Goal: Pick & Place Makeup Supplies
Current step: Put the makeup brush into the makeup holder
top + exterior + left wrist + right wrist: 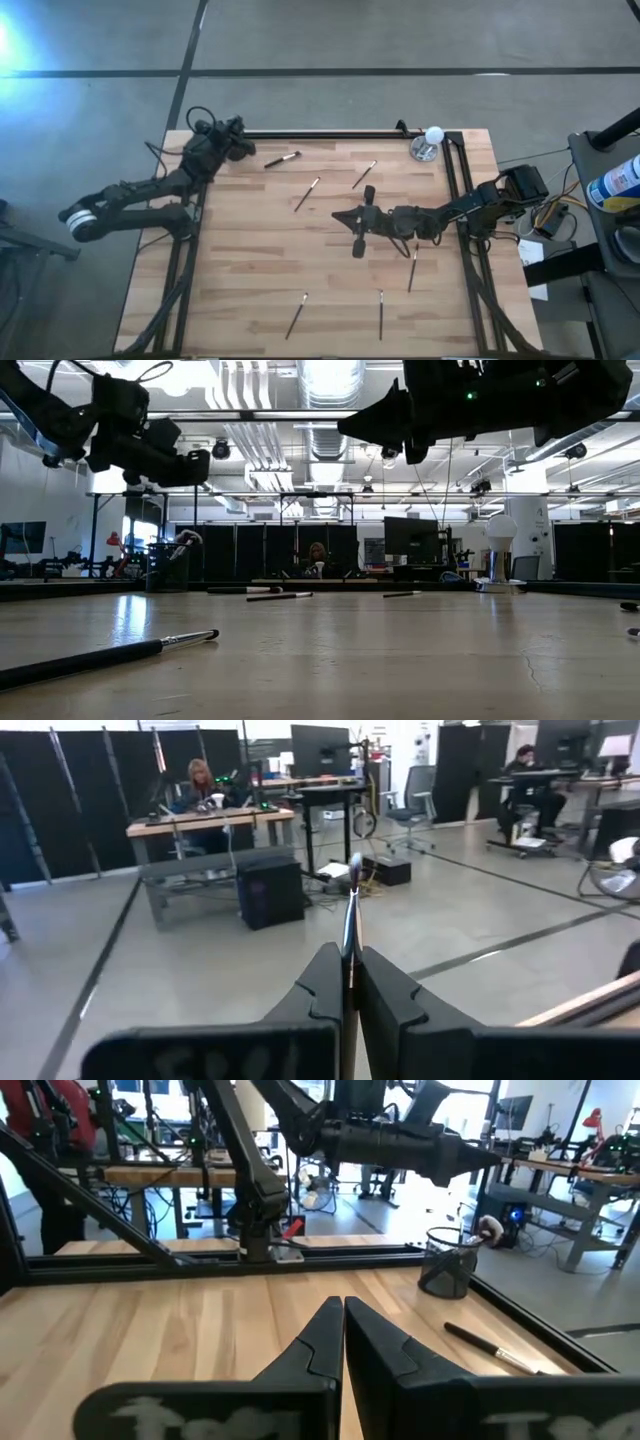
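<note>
Nearest the low camera, lower left of frame: one brush [110,655] flat on the table [400,660], untouched. We count five more loose ones in the high view, scattered mid-frame to bottom, e.g. [307,193], [364,174], [296,315], so the job looks barely started.

Left gripper [350,982] sits upper left in the high view, past the table's back corner, fingers pinched on a thin brush [351,915] standing upright between them. The mesh cup [447,1262], one fluffy brush head showing over its rim, stands in that corner; we read the lifted pose as staging for a drop into it.

Right gripper [348,215] hovers mid-frame over bare wood, fingers fully closed, nothing in them. Probably parked there so it stays clear of the left arm.
</note>
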Motion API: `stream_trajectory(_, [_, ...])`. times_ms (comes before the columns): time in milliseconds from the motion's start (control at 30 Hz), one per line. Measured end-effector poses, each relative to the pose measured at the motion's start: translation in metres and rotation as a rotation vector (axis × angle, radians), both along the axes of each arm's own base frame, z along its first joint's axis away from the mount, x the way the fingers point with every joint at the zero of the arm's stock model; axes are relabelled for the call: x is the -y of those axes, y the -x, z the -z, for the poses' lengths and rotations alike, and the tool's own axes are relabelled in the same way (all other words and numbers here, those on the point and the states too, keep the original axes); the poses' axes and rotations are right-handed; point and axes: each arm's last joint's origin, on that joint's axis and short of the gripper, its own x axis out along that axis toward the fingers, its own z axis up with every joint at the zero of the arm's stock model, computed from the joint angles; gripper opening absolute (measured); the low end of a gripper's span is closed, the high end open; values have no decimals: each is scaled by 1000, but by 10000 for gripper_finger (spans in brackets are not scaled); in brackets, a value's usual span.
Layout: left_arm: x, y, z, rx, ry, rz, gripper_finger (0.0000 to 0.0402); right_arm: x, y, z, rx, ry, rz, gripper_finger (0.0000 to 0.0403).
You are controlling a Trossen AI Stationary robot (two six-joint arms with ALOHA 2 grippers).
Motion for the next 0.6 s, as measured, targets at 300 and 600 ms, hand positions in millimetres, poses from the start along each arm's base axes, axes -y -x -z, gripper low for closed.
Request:
stream_trajectory(300, [-10,9,3,-51,70,-112,12,0,0,0,-2,6,0,8])
stream_trajectory(600, [-20,20,12,-53,145,-194,12,0,0,0,-1,3,0,8])
